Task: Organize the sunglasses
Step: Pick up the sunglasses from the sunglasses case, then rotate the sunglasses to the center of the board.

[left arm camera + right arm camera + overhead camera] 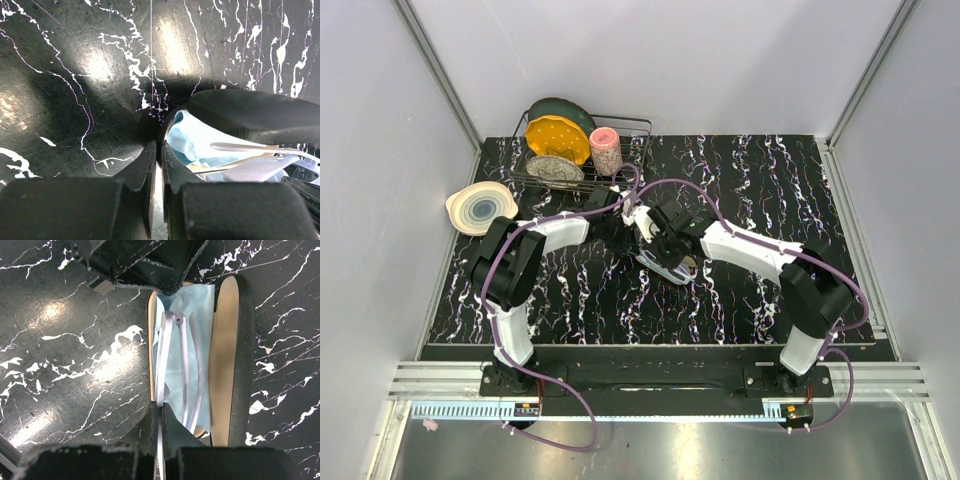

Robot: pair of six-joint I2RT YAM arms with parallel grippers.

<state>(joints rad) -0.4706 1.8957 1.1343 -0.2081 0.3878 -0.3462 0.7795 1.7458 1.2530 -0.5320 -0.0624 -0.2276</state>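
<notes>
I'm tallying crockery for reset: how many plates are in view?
4. In the wire rack: dark green plate, yellow plate, grey patterned plate. Left of the rack: cream plate. More may be hidden behind them.

right wrist: front of the sunglasses (163,365) is hidden under the right gripper (160,422), near end of the case (245,365) is hidden too, far corner is covered by the left gripper (167,287) | left wrist: sunglasses are blurred and cut off at the right edge | top: case is mostly covered by the two grippers
</notes>
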